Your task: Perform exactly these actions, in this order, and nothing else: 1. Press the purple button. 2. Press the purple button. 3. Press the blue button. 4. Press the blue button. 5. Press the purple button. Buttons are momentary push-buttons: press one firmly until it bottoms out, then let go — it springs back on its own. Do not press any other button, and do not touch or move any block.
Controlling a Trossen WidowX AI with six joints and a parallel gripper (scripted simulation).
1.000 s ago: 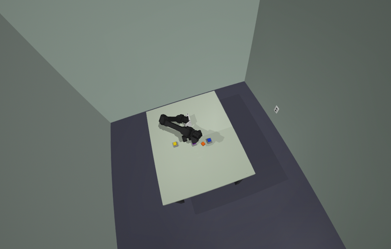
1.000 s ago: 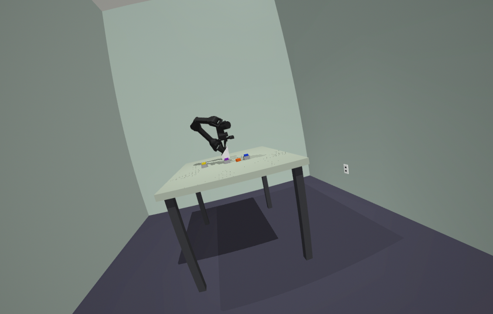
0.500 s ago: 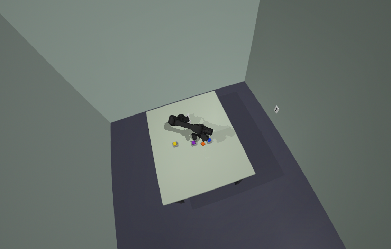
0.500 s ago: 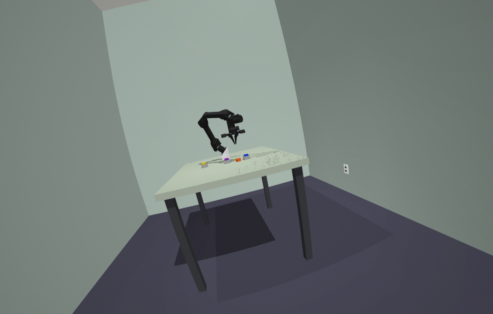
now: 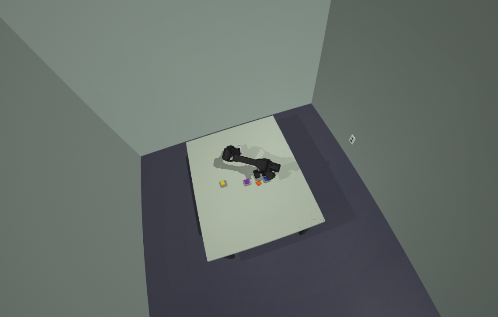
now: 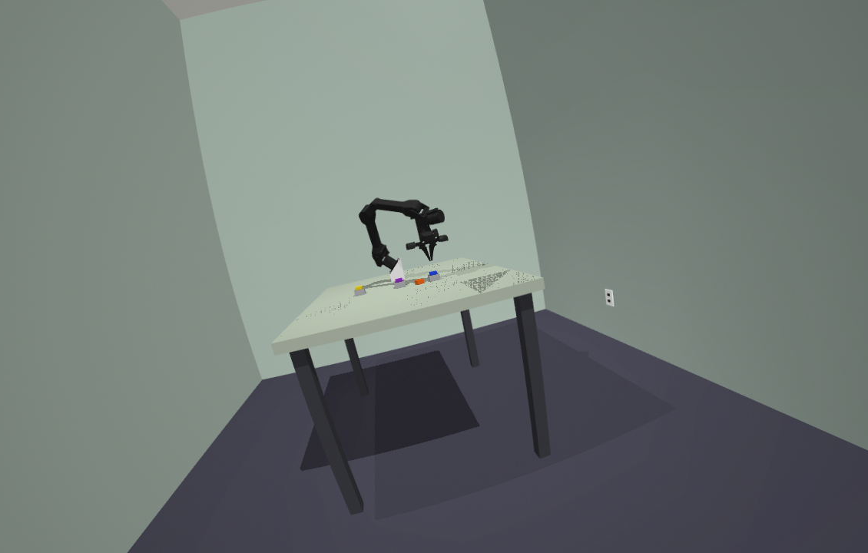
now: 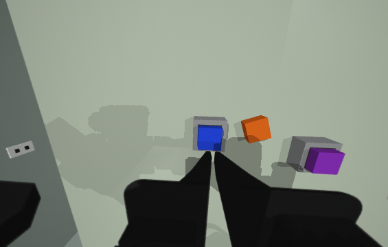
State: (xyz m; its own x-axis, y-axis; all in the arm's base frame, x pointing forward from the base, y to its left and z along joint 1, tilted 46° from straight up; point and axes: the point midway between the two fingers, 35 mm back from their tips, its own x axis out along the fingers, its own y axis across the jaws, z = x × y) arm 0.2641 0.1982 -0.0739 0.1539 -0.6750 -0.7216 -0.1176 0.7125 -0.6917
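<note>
You have four items in a row on the table (image 5: 243, 220): yellow button (image 5: 222, 183), purple button (image 5: 246, 181), orange block (image 5: 258, 182), blue button (image 5: 265, 178). Your gripper (image 7: 212, 154) hangs over the blue button, with the block just beside it, between the blue and purple buttons.

arm (image 5: 249, 160) over blue button (image 5: 265, 178) | purple button (image 5: 246, 181) uncovered

The arm (image 6: 382, 220) goes up from its base, bends over at the top and comes down again; the gripper (image 7: 212, 154) points straight down; its two black fingers are pressed almost together, tips side by side; nothing is between them; the wrist sits right above them.
</note>
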